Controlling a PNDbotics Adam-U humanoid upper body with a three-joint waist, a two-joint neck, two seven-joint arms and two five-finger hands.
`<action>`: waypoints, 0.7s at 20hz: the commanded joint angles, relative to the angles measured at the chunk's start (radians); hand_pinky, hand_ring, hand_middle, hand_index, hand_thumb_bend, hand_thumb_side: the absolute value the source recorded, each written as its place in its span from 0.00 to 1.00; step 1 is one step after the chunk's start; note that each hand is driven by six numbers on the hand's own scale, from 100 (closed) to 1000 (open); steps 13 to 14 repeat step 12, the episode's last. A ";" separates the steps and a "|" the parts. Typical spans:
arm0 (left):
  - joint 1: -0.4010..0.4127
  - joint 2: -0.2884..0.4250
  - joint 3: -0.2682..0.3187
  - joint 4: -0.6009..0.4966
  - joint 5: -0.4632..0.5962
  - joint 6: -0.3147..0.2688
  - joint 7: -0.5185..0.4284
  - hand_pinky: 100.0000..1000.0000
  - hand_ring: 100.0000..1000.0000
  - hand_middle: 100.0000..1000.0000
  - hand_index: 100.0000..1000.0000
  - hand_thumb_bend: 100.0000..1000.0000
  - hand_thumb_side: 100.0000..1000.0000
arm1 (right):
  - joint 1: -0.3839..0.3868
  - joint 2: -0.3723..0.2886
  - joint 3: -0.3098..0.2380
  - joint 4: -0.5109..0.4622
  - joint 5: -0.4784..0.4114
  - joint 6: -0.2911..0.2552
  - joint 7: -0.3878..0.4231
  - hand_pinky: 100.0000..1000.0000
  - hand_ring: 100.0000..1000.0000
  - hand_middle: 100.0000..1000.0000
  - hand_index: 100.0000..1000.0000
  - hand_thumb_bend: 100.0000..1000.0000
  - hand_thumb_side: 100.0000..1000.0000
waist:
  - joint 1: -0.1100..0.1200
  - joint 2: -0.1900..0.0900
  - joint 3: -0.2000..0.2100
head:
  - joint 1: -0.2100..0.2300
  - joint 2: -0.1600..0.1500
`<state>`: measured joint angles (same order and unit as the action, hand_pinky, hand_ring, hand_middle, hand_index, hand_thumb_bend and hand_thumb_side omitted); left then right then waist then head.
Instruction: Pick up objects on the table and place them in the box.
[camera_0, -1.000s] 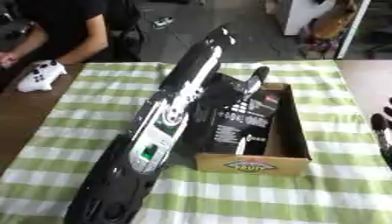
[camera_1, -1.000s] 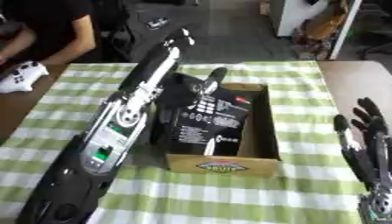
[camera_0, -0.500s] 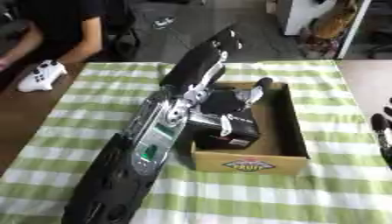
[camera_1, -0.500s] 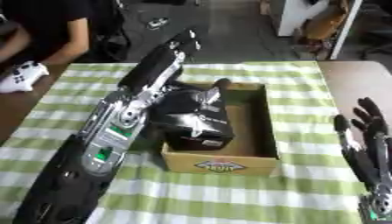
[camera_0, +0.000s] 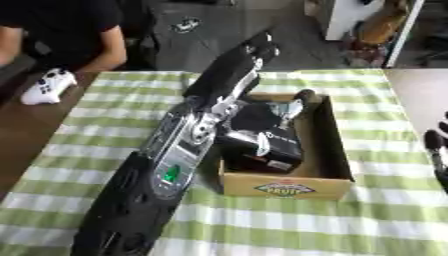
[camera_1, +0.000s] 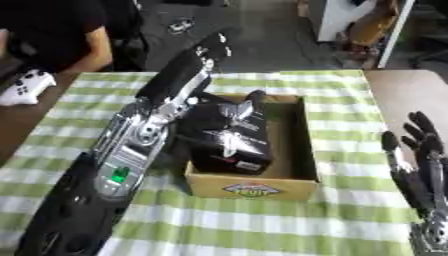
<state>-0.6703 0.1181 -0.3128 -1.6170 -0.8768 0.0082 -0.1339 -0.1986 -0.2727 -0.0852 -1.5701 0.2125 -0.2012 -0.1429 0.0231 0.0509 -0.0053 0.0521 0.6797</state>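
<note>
"FRUIT" label on the box (camera_0: 282, 188) front.

Checked table (camera_0: 350, 220) carries 1 box (camera_0: 289, 186), seemingly cardboard

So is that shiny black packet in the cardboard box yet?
Mostly in: the shiny black packet sits tilted inside the open cardboard box, its left edge over the wall, left hand on top of it.
</note>
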 joint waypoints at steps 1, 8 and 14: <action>-0.024 0.012 0.001 -0.026 -0.004 -0.004 -0.002 0.83 0.94 0.98 0.87 0.87 0.65 | -0.003 -0.008 0.000 -0.012 -0.006 -0.003 0.002 0.89 0.92 0.94 1.00 0.46 0.68 | -0.002 -0.013 -0.001 | 0.005 -0.012; -0.025 0.014 0.000 -0.032 -0.005 -0.007 -0.008 0.83 0.93 0.98 0.88 0.86 0.65 | -0.003 -0.008 0.000 -0.012 -0.005 -0.003 0.003 0.89 0.92 0.94 1.00 0.46 0.68 | -0.001 -0.014 -0.002 | 0.004 -0.014; -0.027 0.018 0.002 -0.041 -0.016 -0.013 -0.014 0.83 0.93 0.97 0.88 0.85 0.64 | -0.002 -0.008 0.000 -0.012 -0.004 -0.003 0.004 0.89 0.92 0.94 1.00 0.46 0.68 | 0.000 -0.015 -0.003 | 0.004 -0.014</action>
